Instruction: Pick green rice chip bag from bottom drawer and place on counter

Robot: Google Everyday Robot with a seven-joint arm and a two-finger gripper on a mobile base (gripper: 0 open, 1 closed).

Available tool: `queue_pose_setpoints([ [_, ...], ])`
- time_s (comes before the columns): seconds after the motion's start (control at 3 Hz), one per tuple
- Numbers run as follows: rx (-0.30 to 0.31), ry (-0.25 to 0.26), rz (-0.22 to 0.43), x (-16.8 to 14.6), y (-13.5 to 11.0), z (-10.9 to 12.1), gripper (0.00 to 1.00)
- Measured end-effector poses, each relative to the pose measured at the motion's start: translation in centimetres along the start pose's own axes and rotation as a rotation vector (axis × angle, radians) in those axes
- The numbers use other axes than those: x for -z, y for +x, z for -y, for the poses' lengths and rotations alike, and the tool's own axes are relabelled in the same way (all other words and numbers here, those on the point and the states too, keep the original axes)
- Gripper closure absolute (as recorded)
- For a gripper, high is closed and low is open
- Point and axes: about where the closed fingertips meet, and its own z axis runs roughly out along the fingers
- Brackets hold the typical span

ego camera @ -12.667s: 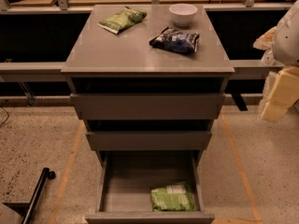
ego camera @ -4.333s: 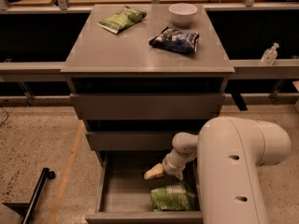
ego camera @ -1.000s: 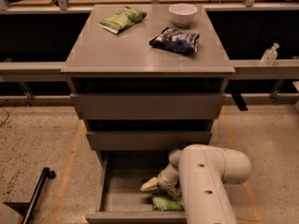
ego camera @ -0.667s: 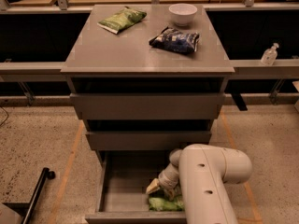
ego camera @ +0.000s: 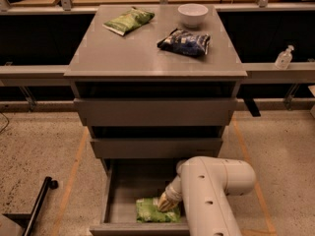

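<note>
- The bottom drawer (ego camera: 142, 228) is pulled open nearest us, and the green rice chip bag (ego camera: 147, 212) lies at its front, near the centre.
- Our end effector (ego camera: 167, 204) is down in the drawer, touching the bag's right end; it is mostly closed, but we cannot tell whether it grips.
- Farther up, the worktop (ego camera: 147, 58) carries a blue-and-white bag (ego camera: 186, 42), a darker green bag (ego camera: 129, 20) and a white bowl (ego camera: 192, 14).
</note>
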Motion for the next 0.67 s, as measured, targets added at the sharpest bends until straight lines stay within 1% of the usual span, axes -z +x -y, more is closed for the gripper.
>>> queue_pose_setpoints([
  [0.33,-0.004,0.002,-0.002,0.44,0.26,-0.2,1.0],
  [0.67,-0.004,0.002,-0.002,0.77,0.42,-0.36,0.81],
])
